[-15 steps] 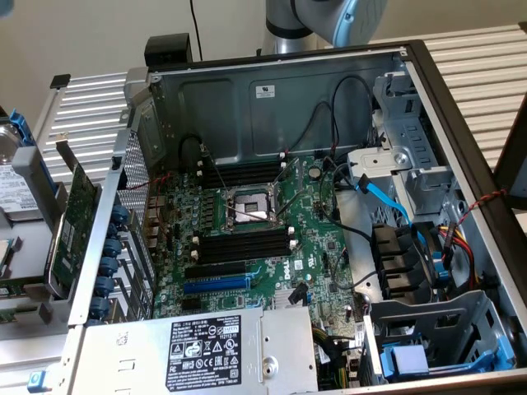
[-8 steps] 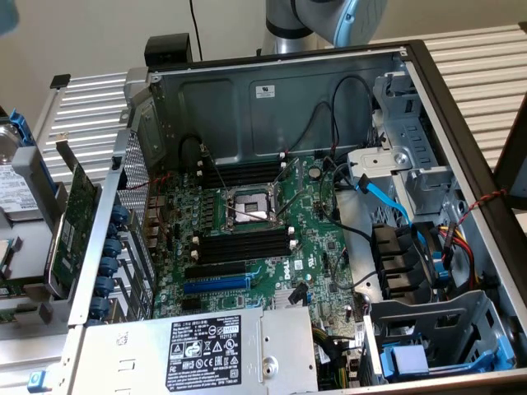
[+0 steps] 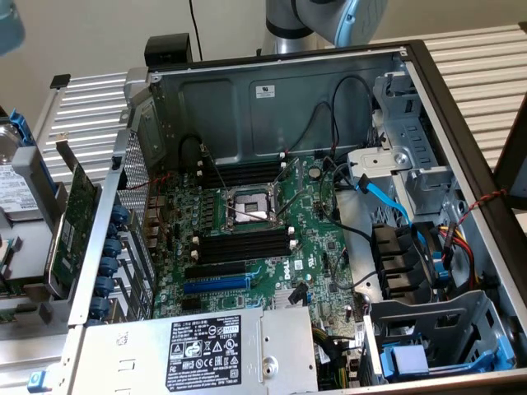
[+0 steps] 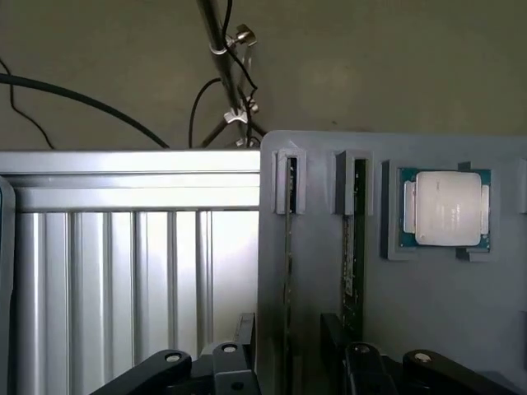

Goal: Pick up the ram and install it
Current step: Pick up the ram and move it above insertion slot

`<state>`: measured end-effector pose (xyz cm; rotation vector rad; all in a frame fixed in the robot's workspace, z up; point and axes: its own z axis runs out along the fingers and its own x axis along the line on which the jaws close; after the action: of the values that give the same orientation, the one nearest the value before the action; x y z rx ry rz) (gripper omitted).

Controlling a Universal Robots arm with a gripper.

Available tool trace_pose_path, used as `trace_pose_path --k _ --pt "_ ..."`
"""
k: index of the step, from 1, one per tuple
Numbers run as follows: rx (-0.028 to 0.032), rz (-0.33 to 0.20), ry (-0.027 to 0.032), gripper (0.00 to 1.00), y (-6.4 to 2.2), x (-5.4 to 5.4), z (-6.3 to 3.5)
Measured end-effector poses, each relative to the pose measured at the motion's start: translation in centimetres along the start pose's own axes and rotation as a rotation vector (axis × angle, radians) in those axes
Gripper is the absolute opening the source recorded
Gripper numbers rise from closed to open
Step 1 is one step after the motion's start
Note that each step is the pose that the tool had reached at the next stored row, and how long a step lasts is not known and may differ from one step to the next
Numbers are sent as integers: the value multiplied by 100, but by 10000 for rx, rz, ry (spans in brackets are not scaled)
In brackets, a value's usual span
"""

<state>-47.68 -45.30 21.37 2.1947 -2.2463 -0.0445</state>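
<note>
Fingers (image 4: 224,360) released, spread either side of ram (image 4: 289,239), which stands on edge in tray (image 4: 317,271); CPU (image 4: 449,206) in same tray. Motherboard (image 3: 325,239) marked DELL.

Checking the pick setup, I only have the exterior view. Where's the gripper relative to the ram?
Observer: In the wrist view the gripper faces a grey tray with two sticks standing on edge in slots.
Operator: Jaws?
Observer: Open. One ram stick runs toward the gap between the fingers, and nothing is gripped yet.
Operator: Anything else in that tray?
Observer: A CPU lies flat in a recess, on the far side of the second stick.
</note>
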Motion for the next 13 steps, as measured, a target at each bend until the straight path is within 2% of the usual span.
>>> trace_pose_path --k 10,12,13 --pt "-127 2 -13 45 -7 2 109" --pt "-141 2 -13 43 -7 3 120" --pt "-148 2 -11 36 -7 3 120"
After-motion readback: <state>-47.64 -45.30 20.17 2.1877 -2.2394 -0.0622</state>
